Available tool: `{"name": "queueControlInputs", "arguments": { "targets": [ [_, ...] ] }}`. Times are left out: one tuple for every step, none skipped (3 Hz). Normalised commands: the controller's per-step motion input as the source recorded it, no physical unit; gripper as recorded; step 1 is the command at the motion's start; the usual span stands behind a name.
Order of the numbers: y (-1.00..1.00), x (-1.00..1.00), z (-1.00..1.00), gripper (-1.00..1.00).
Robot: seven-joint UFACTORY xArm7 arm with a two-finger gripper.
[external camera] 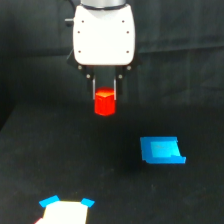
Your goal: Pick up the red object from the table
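The red object [105, 103] is a small bright red-orange block. It hangs between the two thin fingers of my gripper [105, 93], whose white body fills the top centre of the exterior view. The gripper is shut on the block's upper part, and the block's lower half sticks out below the fingertips. The block is lifted above the black table [60, 160], with nothing touching it from below.
A flat bright blue tray-like piece [162, 150] lies on the table to the exterior view's lower right of the gripper. A white piece with blue corners [65, 210] sits at the bottom edge on the exterior view's left.
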Motion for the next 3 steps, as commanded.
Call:
{"name": "queueControlInputs", "arguments": {
  "targets": [
    [-0.87,-0.24,0.72,-0.65],
    [-0.99,-0.27,0.88,-1.00],
    [-0.63,-0.35,0.12,-0.83]
  ]
}}
